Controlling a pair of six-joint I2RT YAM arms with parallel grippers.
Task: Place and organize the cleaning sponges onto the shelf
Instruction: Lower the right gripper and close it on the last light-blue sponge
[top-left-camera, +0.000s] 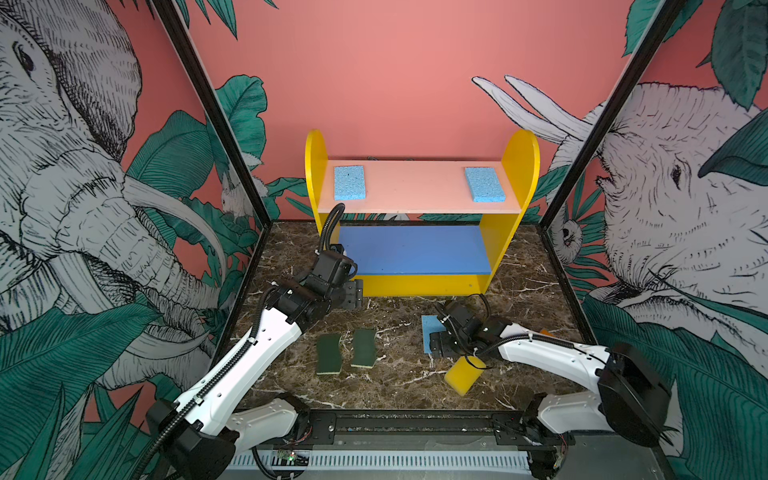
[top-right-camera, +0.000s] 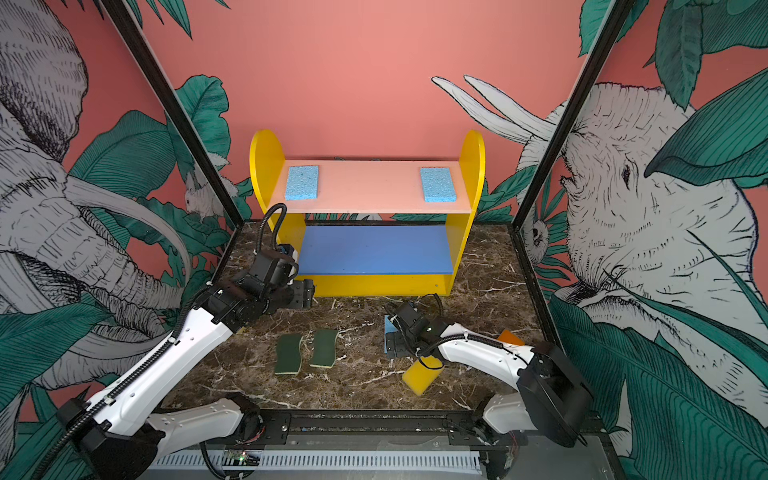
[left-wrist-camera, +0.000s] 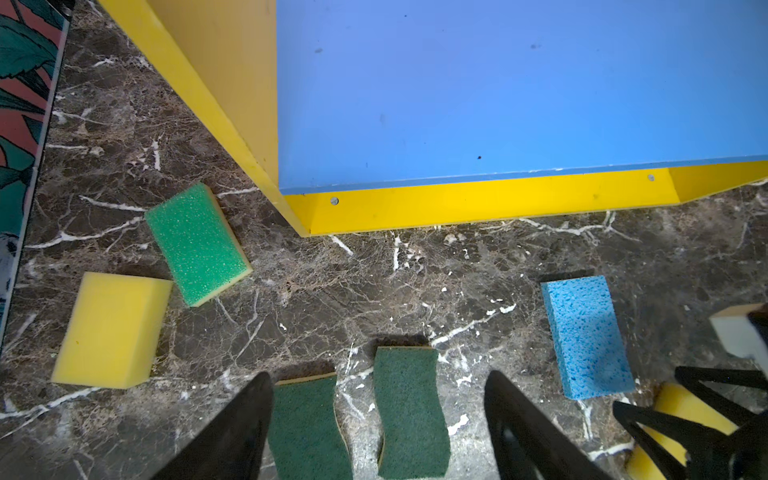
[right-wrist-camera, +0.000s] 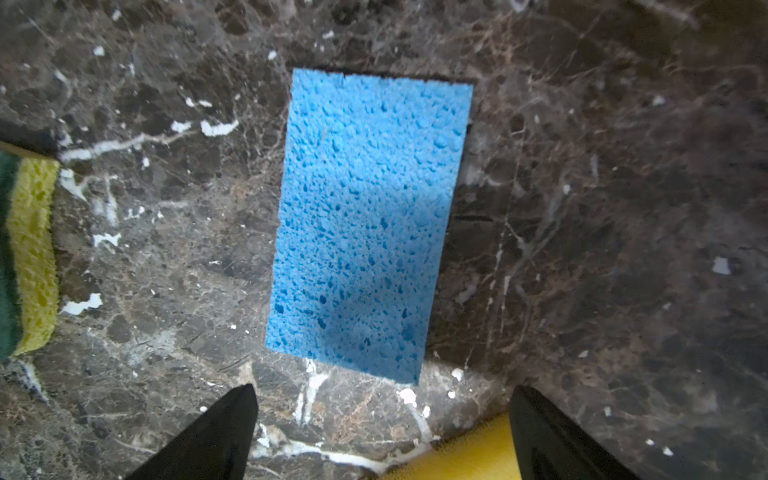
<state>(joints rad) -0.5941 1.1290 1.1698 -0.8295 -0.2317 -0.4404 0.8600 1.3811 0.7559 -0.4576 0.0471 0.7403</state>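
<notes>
The shelf (top-left-camera: 415, 189) stands at the back with two light-blue sponges (top-left-camera: 349, 183) (top-left-camera: 484, 184) on its pink top board; the blue middle board (top-left-camera: 415, 249) is bare. On the floor lie two wavy dark-green sponges (top-left-camera: 328, 354) (top-left-camera: 363, 348), a third light-blue sponge (top-left-camera: 428, 328), a yellow sponge (top-left-camera: 463, 376) and an orange one (top-left-camera: 545, 332) behind the right arm. The left wrist view adds a bright green sponge (left-wrist-camera: 197, 245) and another yellow one (left-wrist-camera: 112, 332). My left gripper (top-left-camera: 354, 294) is open by the shelf's front left corner. My right gripper (top-left-camera: 436, 345) is open over the floor's blue sponge (right-wrist-camera: 365, 224).
The floor is dark marble (top-left-camera: 407, 382), closed in by patterned walls left, right and behind. A black rail (top-left-camera: 415, 424) runs along the front edge. The right arm (top-left-camera: 540, 349) reaches across above the yellow sponge.
</notes>
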